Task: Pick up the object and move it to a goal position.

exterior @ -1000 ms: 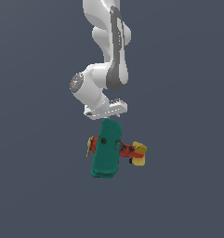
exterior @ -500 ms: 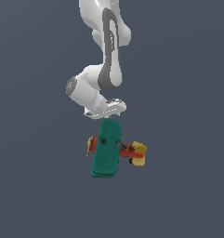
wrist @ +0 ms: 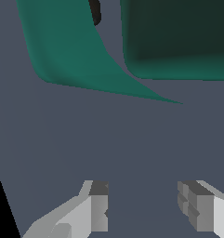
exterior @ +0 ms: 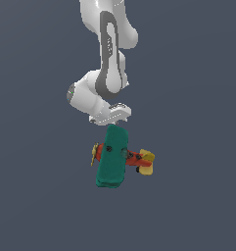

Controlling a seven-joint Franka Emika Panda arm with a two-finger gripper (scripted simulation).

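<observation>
The object is a toy biplane [exterior: 112,157] with broad teal wings, a red fuselage, a yellow tail and a yellow propeller. It lies on the grey floor in the middle of the exterior view. My gripper's hand [exterior: 109,113] hovers just behind the near wing tip, and its fingers are hidden there. In the wrist view my gripper [wrist: 143,207] is open, with bare floor between its two fingertips [wrist: 98,204]. The two teal wings [wrist: 71,51] fill the area ahead of the fingers, a little way off and untouched.
A plain grey floor [exterior: 198,196] spreads all round the plane. The white arm [exterior: 109,59] comes down from the top of the exterior view.
The arm's upper links have shifted and the hand has turned slightly, coming no closer to the plane. The plane has not moved.
</observation>
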